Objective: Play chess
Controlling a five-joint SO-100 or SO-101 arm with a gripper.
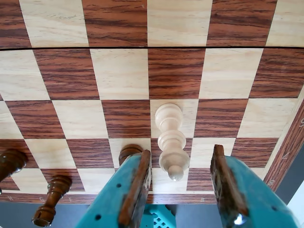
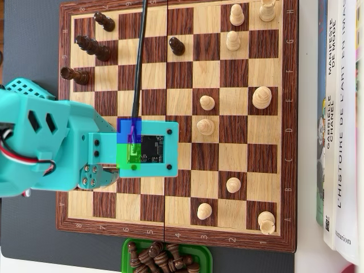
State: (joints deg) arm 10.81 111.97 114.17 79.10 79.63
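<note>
- Wrist view: the gripper (image 1: 183,199) hangs low over the chessboard (image 1: 118,71), its 2 teal jaws part open and nothing clamped between them.
- A tall light piece (image 1: 170,140) stands in the gap just ahead of the jaws, touching neither one as far as this view shows.
- A dark piece (image 1: 129,152) peeks out right behind the left jaw, mostly hidden.
- 2 more dark pieces sit at the lower left of the wrist view, one near the board's edge (image 1: 51,199) and one at the frame border (image 1: 10,161).
- Overhead view: the teal arm (image 2: 51,145) reaches in from the left and its camera block covers the middle of the board (image 2: 170,74).
- Light pieces dot the right half, with one pawn (image 2: 205,126) just right of the arm's tip.
- Dark pieces cluster at upper left (image 2: 94,48).
- A green tray (image 2: 128,250) of captured dark pieces sits below the board.
- Books (image 2: 341,114) lie along the right edge.
</note>
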